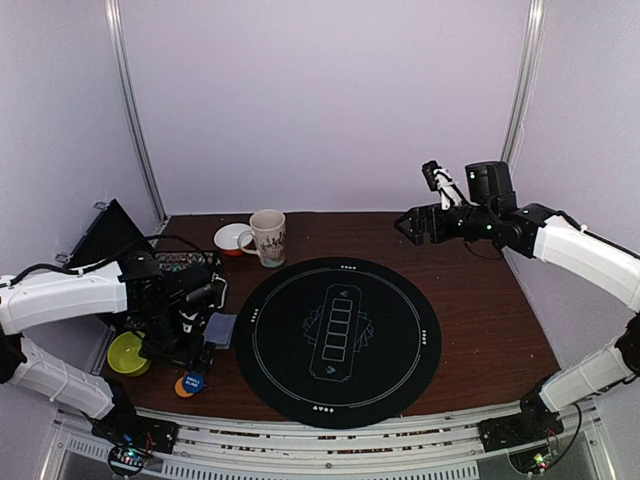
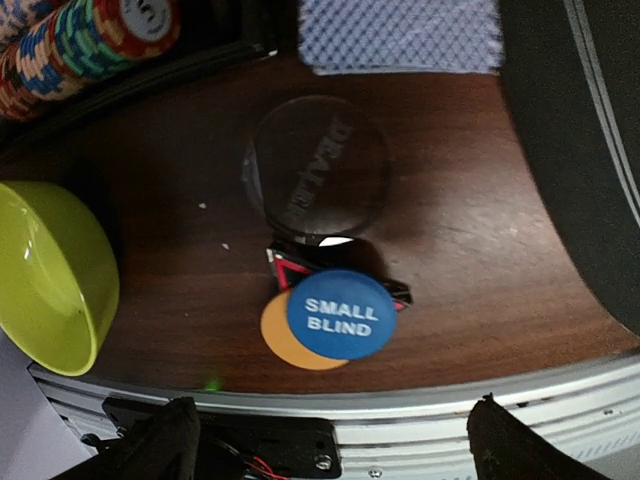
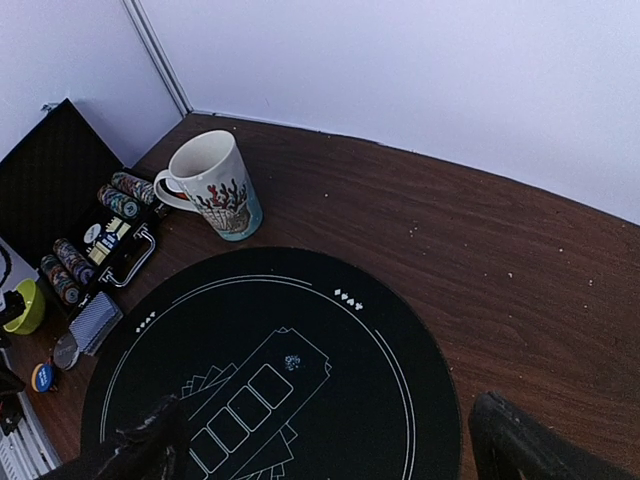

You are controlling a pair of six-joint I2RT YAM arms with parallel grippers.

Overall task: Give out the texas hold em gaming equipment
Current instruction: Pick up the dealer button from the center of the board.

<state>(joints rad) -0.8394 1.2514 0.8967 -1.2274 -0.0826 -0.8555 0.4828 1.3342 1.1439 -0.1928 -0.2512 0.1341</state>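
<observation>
A blue disc marked SMALL BLIND (image 2: 340, 315) lies on an orange disc (image 2: 278, 342) and a dark red-striped chip (image 2: 288, 268) near the table's front left edge. A clear disc (image 2: 315, 170) lies just beyond them. Farther back is the deck of cards (image 2: 400, 35) with its grey-blue back up. Striped chip stacks (image 2: 90, 40) lie in the case. My left gripper (image 2: 335, 440) hangs open above the discs, holding nothing; the top view shows it (image 1: 195, 352) by the deck (image 1: 220, 329). My right gripper (image 3: 330, 440) is open and raised at the far right (image 1: 412, 226).
A green bowl (image 1: 128, 352) sits left of the discs. The open black case (image 1: 110, 235) stands at the back left. A mug (image 1: 269, 237) and a small white bowl (image 1: 232, 238) stand behind the round black mat (image 1: 340, 400). The metal front rail (image 2: 400, 385) borders the discs.
</observation>
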